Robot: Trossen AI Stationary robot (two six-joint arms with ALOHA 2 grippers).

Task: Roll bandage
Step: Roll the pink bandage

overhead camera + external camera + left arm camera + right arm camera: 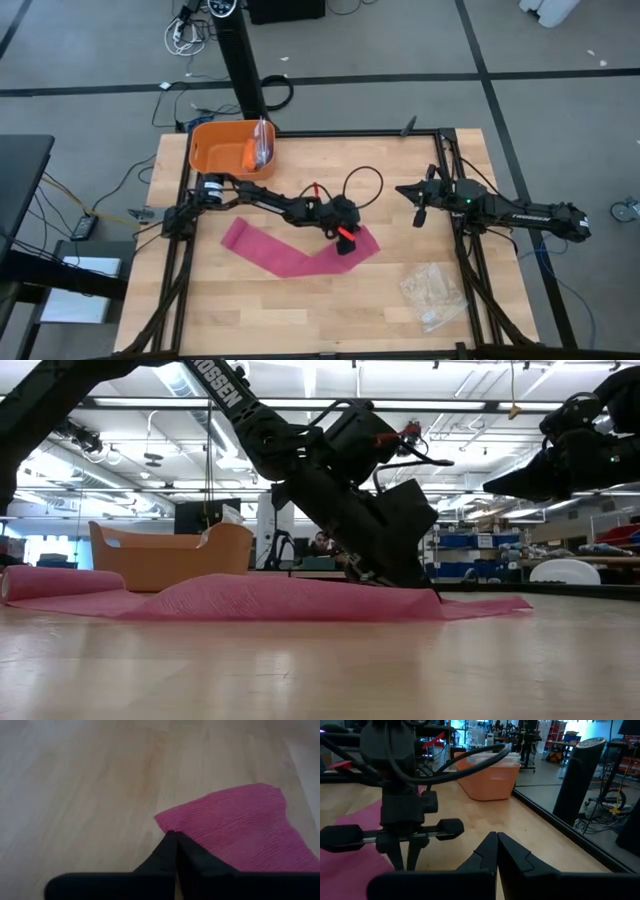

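Observation:
The magenta-pink bandage (pixel 290 255) lies unrolled on the wooden table as a bent band, and in the low view it rises in a low hump (pixel 250 598). My left gripper (pixel 347 243) slants down onto its right end and is shut there (pixel 172 836). My right gripper (pixel 420 217) hangs shut above the table near the right rail, away from the bandage (pixel 496 836). My left gripper has its shut fingertips on the long edge of the bandage (pixel 167 827), close to the strip's right end. The fingers slant down from the table's left side (pixel 428 586). The cloth lies slack on the table, and how many layers sit between the tips is hidden.
An orange tub (pixel 225 150) with a clear packet in it stands at the far left. A crinkled clear plastic bag (pixel 432 292) lies near the front right. Black frame rails (pixel 445 180) run along the table's sides, and a black post (pixel 240 60) stands behind it.

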